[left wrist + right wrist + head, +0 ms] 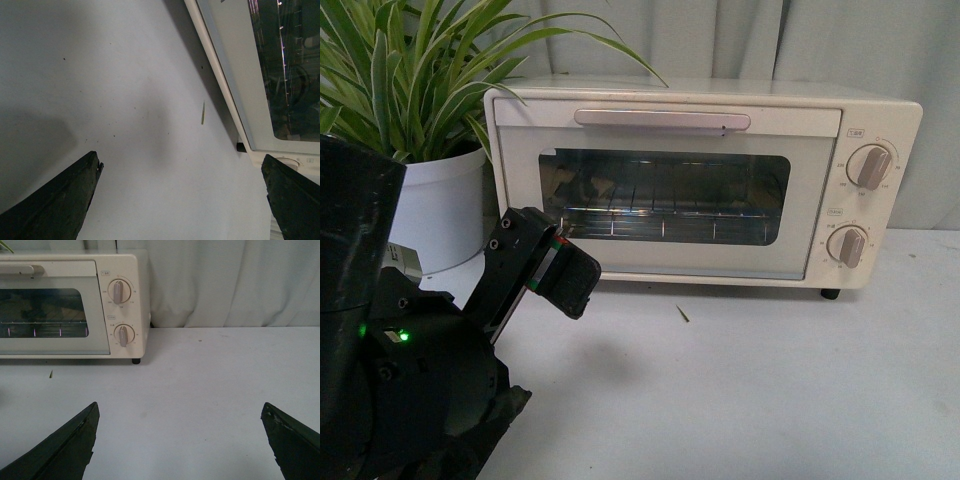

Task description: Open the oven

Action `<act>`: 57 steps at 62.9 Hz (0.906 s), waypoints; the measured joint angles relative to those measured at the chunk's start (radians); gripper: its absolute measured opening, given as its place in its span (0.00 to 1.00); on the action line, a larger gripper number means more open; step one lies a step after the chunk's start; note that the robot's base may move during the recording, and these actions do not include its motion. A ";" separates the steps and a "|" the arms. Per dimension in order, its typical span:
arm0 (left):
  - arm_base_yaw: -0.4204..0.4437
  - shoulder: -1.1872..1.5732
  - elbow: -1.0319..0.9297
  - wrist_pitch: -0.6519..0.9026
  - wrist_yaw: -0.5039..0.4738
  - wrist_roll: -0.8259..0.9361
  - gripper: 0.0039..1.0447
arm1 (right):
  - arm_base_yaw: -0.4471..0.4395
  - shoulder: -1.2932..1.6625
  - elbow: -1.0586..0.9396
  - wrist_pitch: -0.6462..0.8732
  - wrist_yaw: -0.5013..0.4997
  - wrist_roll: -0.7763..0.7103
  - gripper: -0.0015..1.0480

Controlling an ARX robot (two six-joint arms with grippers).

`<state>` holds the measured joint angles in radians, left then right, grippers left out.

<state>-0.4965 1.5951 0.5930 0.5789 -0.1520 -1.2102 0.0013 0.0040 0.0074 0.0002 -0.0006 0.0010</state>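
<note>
The cream-white oven (705, 185) stands at the back of the white table with its glass door shut. Its long bar handle (662, 119) runs along the door's top, and two round knobs (870, 166) sit on the right panel. My left gripper (565, 270) hovers in front of the door's lower left corner, open and empty; the left wrist view shows its fingers (55, 200) wide apart over bare table beside the oven door (250, 90). The right gripper (180, 440) is open over the table, well short of the oven (70, 305).
A potted plant in a white pot (435, 210) stands left of the oven, its leaves reaching over the oven's top left. A small green leaf scrap (683, 313) lies on the table (750, 380). A white curtain (230, 280) hangs behind.
</note>
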 joint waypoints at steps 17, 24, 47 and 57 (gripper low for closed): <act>0.002 0.073 0.044 0.000 0.001 -0.026 0.94 | 0.000 0.000 0.000 0.000 0.000 0.000 0.91; 0.004 0.093 0.064 0.000 0.004 -0.039 0.94 | 0.000 0.000 0.000 0.000 0.000 0.000 0.91; 0.024 0.115 0.079 0.017 0.015 -0.061 0.94 | -0.038 0.098 0.026 0.002 -0.218 0.089 0.91; 0.031 0.113 0.077 0.017 0.018 -0.071 0.94 | 0.083 0.374 0.183 0.155 -0.133 0.095 0.91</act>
<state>-0.4652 1.7081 0.6704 0.5961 -0.1345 -1.2808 0.0841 0.3779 0.1909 0.1551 -0.1333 0.0959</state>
